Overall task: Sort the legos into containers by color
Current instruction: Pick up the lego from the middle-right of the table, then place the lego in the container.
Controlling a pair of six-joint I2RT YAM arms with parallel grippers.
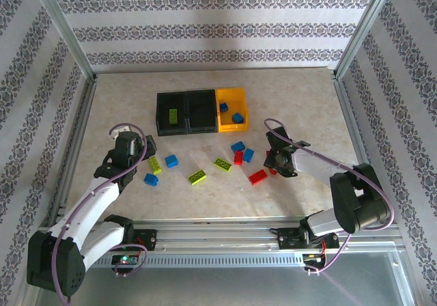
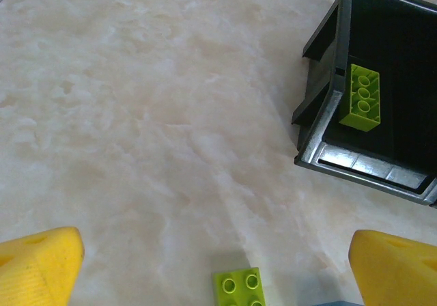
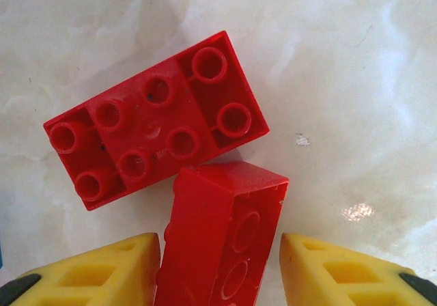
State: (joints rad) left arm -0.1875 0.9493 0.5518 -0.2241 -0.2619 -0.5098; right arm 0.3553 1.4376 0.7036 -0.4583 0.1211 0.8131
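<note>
From above, shows legos (image 1: 238, 157) loose on the worktop (image 1: 307, 108) before the containers (image 1: 201, 111), between left hand (image 1: 136, 145) and right hand (image 1: 271, 161). Left wrist: released wide over a lime brick (image 2: 239, 287), second lime brick (image 2: 360, 95) inside a black bin (image 2: 382, 166). Right wrist: straddling a tipped red brick (image 3: 222, 238); cannot tell whether clenched.
</note>
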